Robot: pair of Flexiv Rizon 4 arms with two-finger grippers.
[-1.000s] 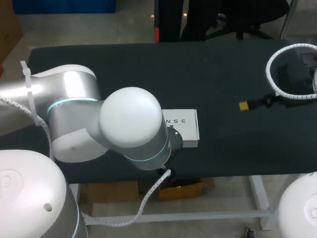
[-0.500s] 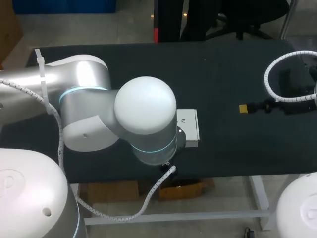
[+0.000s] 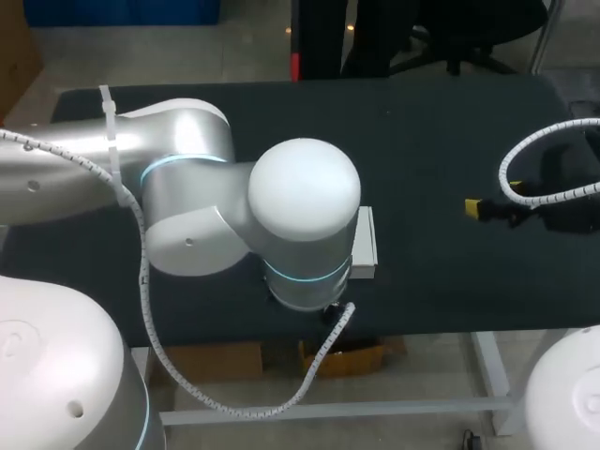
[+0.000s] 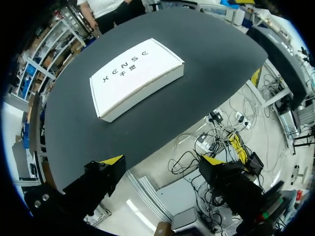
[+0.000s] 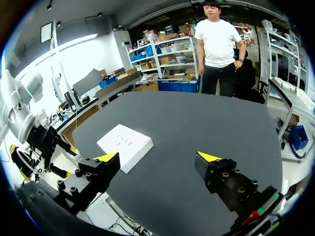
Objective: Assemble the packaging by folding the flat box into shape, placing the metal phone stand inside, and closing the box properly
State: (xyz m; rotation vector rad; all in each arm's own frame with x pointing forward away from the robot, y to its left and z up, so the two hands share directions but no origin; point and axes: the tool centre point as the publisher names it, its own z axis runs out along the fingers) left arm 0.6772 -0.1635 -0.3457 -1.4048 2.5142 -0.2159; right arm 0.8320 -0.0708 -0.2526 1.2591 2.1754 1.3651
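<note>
A white, closed flat box with grey print on its lid lies on the black table, near the front edge. My left gripper is open, hanging past the table's front edge with the box ahead of it. From above, my left arm covers most of the box; only its right end shows. My right gripper is open and empty above the table's right side, with the box ahead and off to one side of it; from above it is well right of the box. No metal phone stand shows.
The black table top stretches bare between the box and my right gripper. Its front edge runs just below the box. A white spiral cable loops by my right wrist.
My left arm has swung to the right and now hides more of the box. My right gripper has drifted slightly right and toward the front. Both grippers stay open.
</note>
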